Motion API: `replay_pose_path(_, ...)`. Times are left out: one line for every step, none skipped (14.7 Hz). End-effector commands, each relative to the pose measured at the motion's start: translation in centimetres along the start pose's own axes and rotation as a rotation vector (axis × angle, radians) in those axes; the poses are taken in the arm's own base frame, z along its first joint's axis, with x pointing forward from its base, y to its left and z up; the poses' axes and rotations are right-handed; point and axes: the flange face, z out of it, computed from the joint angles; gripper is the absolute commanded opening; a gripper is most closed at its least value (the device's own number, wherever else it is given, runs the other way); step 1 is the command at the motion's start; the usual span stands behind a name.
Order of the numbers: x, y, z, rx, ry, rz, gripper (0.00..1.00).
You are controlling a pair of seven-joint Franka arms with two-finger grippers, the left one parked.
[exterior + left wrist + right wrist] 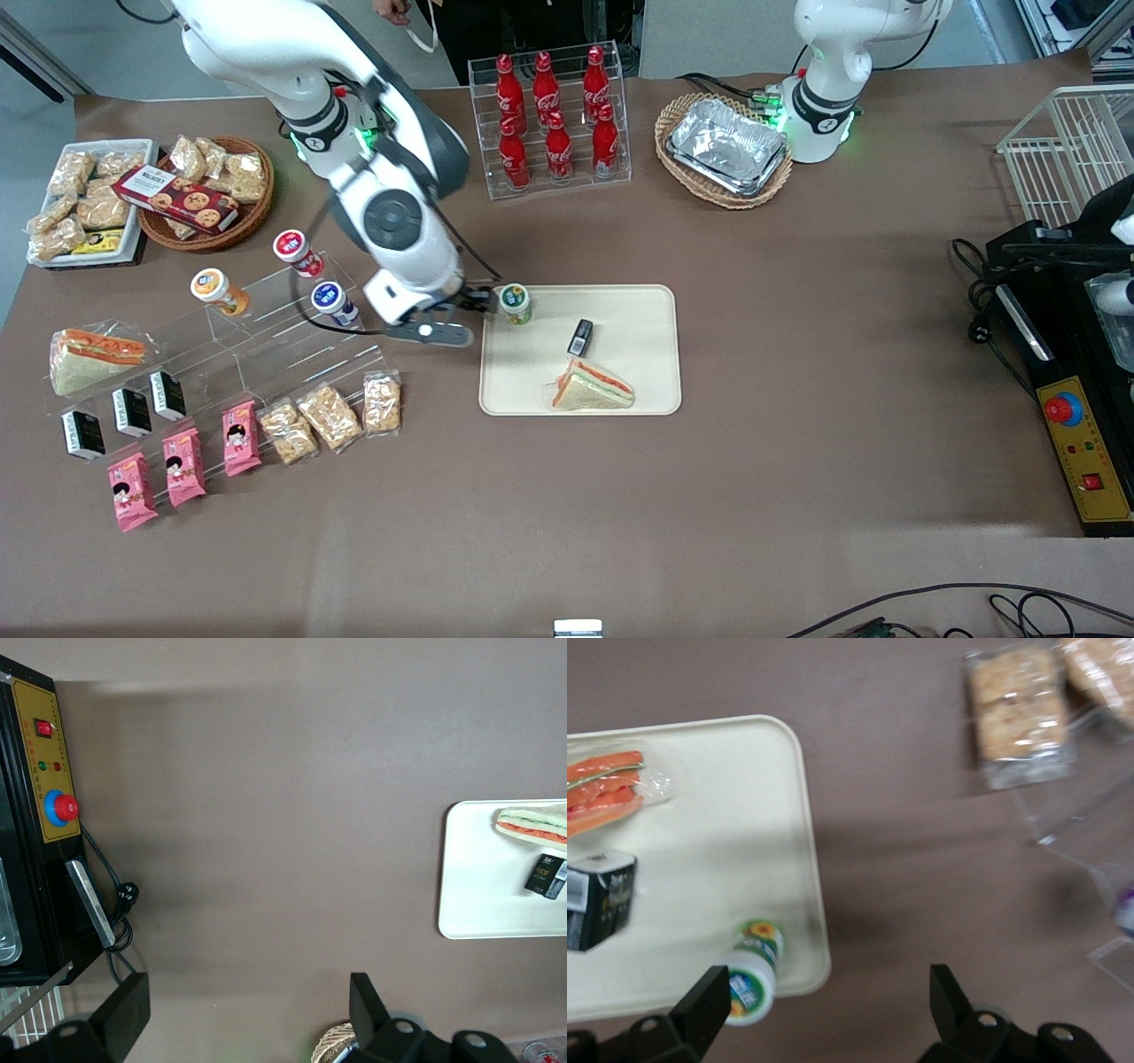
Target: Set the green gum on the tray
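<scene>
The green gum (515, 303) stands upright on the cream tray (532, 372), in the tray's corner nearest the working arm and farthest from the front camera. My right gripper (472, 308) hovers high beside that corner, mostly over the bare table. It is open and holds nothing. In the right wrist view the gum (751, 979) sits on the tray's (718, 842) rounded corner, close beside one finger, and the gripper (827, 992) is spread wide. The tray's edge also shows in the left wrist view (478, 877).
A wrapped sandwich (592, 388) and a small black box (580, 337) lie on the tray. A clear stepped stand (266, 337) beside the gripper holds orange-lidded (215, 291), red-lidded (297, 251) and blue-lidded (332, 301) canisters. Snack packets (328, 416) lie nearer the camera.
</scene>
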Motion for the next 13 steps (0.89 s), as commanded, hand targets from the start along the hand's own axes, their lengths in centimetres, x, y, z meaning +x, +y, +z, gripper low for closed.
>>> replay_pose_path(-0.8, 3.7, -9.2, -0.043, 0.002, -0.075, 1.00)
replay_pose_path(-1.2, 5.1, -11.7, -0.038, 0.027, -0.074, 1.00)
replay_pose_path(-1.5, 6.9, -13.6, -0.044, 0.025, -0.068, 1.00)
replay_pose_path(-1.8, 8.4, -15.6, -0.035, 0.020, -0.085, 1.00)
replay_pose_path(-1.7, 10.8, -17.5, -0.015, 0.004, -0.092, 1.00)
replay_pose_path(-1.5, 12.9, -19.1, 0.007, -0.007, -0.104, 1.00)
replay_pose_path(-1.1, 15.3, -20.6, 0.015, -0.008, -0.117, 1.00)
replay_pose_path(-0.6, 17.5, -21.9, 0.022, -0.010, -0.127, 1.00)
replay_pose_path(-0.1, 19.5, -23.0, 0.028, -0.017, -0.140, 1.00)
replay_pose_path(0.3, 21.3, -23.9, 0.035, -0.020, -0.162, 1.00)
replay_pose_path(0.7, 22.8, -24.5, 0.042, -0.021, -0.169, 1.00)
replay_pose_path(1.2, 24.1, -24.7, 0.049, -0.017, -0.168, 1.00)
replay_pose_path(1.6, 25.2, -25.0, 0.055, -0.009, -0.173, 1.00)
